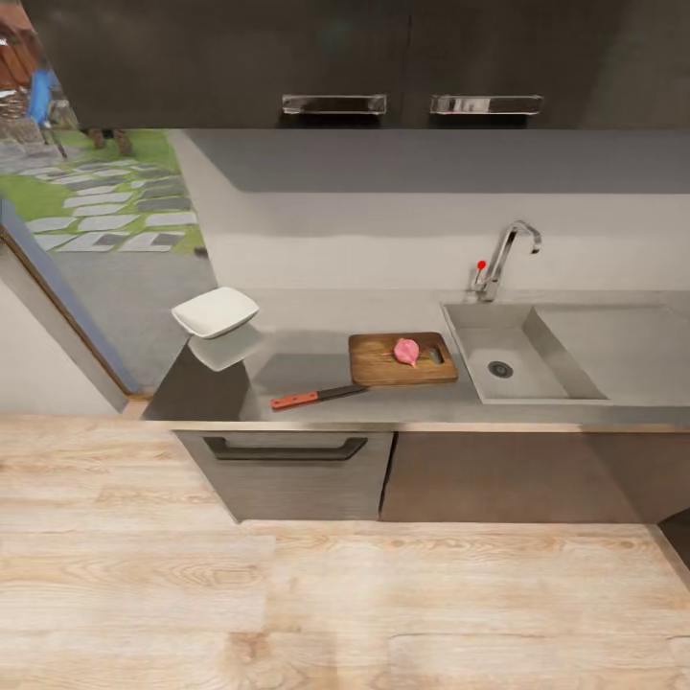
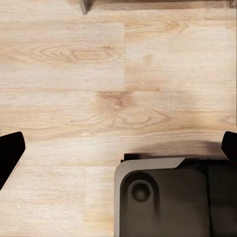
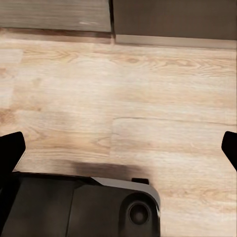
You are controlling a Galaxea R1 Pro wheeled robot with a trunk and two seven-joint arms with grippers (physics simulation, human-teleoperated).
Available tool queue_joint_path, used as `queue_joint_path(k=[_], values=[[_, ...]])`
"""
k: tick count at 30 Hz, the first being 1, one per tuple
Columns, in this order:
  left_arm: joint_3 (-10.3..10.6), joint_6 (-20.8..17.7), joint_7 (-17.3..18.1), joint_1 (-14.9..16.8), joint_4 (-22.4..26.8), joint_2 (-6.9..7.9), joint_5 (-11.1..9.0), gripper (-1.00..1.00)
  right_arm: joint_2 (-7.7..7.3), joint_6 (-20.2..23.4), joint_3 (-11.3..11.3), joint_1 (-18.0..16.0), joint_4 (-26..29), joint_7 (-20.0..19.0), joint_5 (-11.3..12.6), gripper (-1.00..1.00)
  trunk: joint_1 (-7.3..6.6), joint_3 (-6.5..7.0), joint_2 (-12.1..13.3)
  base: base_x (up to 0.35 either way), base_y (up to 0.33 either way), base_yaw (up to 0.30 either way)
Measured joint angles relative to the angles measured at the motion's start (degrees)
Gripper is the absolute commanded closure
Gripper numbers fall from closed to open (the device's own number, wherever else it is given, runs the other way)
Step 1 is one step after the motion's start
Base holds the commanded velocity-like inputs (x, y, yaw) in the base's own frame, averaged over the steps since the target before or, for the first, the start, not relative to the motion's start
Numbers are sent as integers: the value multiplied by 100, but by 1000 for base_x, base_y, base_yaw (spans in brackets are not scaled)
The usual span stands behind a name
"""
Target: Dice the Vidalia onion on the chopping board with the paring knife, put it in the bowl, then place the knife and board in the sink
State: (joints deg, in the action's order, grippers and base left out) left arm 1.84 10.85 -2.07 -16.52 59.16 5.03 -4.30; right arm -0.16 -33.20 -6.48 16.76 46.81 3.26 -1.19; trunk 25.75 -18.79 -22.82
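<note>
both fingers [image 2: 11, 153] [image 3: 11, 148] apart; onion [image 1: 406, 351] on chopping board [image 1: 374, 369]; no writing.

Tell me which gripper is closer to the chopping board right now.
Right, likely. The right gripper hangs over the floor, facing the cabinet seam below the chopping board. The left gripper faces the cabinet corner nearer the bowl, farther off.

Countertop [image 1: 307, 369]: long, glossy grey, over dark cabinets. On it, from its left end: white bowl [image 1: 216, 311] near the left corner; knife [image 1: 316, 395] with red handle by the front edge, blade toward the board; brown chopping board [image 1: 379, 362] just beside the sink [image 1: 508, 359], which is set into the top at the right.
</note>
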Motion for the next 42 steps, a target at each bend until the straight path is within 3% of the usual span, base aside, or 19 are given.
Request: queue_joint_path(k=[12,20,23,26,29,31,36,39,40,42], values=[[6,0,0,0,-3,-3,0,-100,0,0,0,0,-1,0,0,-100,0,0,0,0,295,0],[5,2,0,1,0,-10,0,-100,0,5,1,1,10,-6,-2,-100,0,0,0,0,67,0],[6,2,0,1,-8,-17,0,-100,3,70,0,-2,515,41,-17,-100,0,0,0,0,3,0],[7,2,0,1,-30,-17,0,-100,28,588,0,-5,1454,163,-33,-100,0,0,0,0,0,0],[7,3,0,1,-78,-18,0,-100,42,1974,-3,-7,2746,392,-41,-100,0,0,0,0,0,0],[7,2,0,1,-101,-18,0,-100,47,2636,-4,-49,3416,539,-42,-100,0,0,0,0,0,0],[7,3,0,1,-147,-21,0,-100,55,3134,-11,-432,3900,746,-43,-100,0,0,0,0,0,0],[7,2,0,1,-166,-25,0,-100,80,3773,-21,-980,3983,855,-82,-100,1,1,1,0,0,0],[8,5,0,2,-170,-26,0,-100,147,4187,-35,-1338,4004,904,-99,-100,1,1,0,0,0,0],[7,5,0,1,-174,-26,0,-100,378,4512,-53,-1816,4016,995,-166,-100,1,2,1,0,0,0]])
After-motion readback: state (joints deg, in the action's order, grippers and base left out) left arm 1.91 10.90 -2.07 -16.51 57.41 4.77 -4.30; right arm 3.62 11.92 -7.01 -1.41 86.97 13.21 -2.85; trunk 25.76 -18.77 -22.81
